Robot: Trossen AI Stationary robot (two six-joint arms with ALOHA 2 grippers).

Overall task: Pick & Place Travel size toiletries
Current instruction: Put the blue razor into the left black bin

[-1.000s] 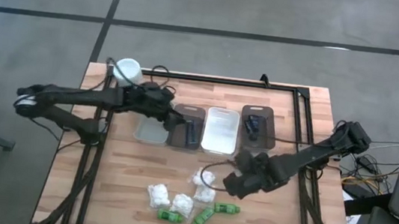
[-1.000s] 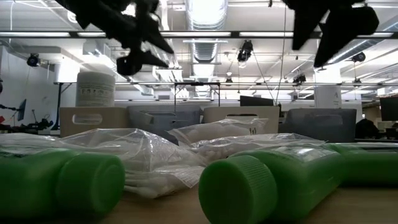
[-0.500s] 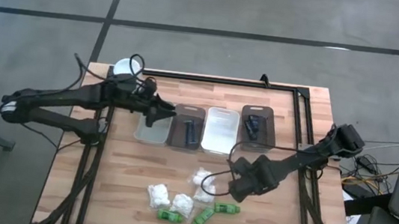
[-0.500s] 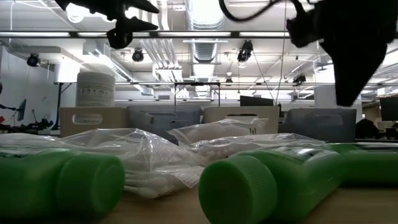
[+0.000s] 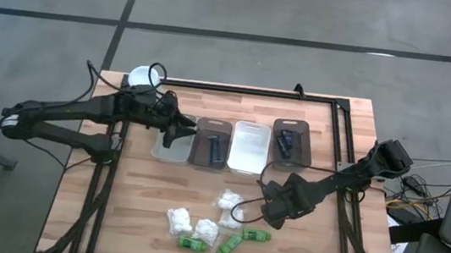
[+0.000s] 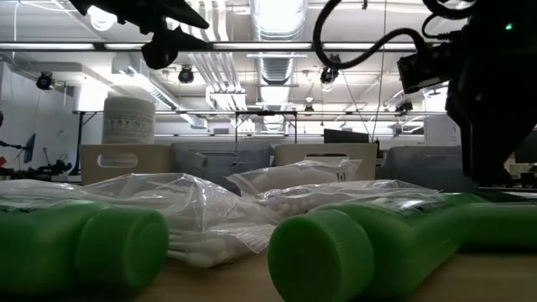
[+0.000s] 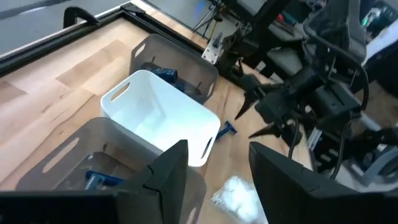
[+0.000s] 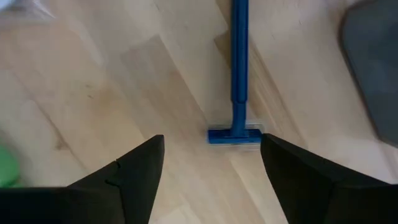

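Note:
A blue razor point(image 8: 238, 74) lies flat on the wood, its head point(image 8: 235, 135) nearest my right gripper point(image 8: 211, 180). That gripper points down just above the head, open, one finger on either side and touching nothing. In the high view my right gripper point(image 5: 269, 215) is right of the white puffs point(image 5: 230, 202) and above the green bottles point(image 5: 256, 235). My left gripper point(image 5: 175, 131) hovers open over the clear tray point(image 5: 168, 149), with nothing between its fingers point(image 7: 168, 171).
Several trays stand in a row at mid-table: the clear one, a dark grey one point(image 5: 213, 142) holding dark items, a white one point(image 5: 250, 146), and another dark grey one point(image 5: 291, 142). A tall white cylinder point(image 5: 142, 77) is at the far left corner. Bare wood lies left of the puffs.
My right gripper has sunk toward the table and rolled about its own axis, and now stands low above the razor. My left gripper has drawn back from over the dark grey tray toward the table's left and has risen a little.

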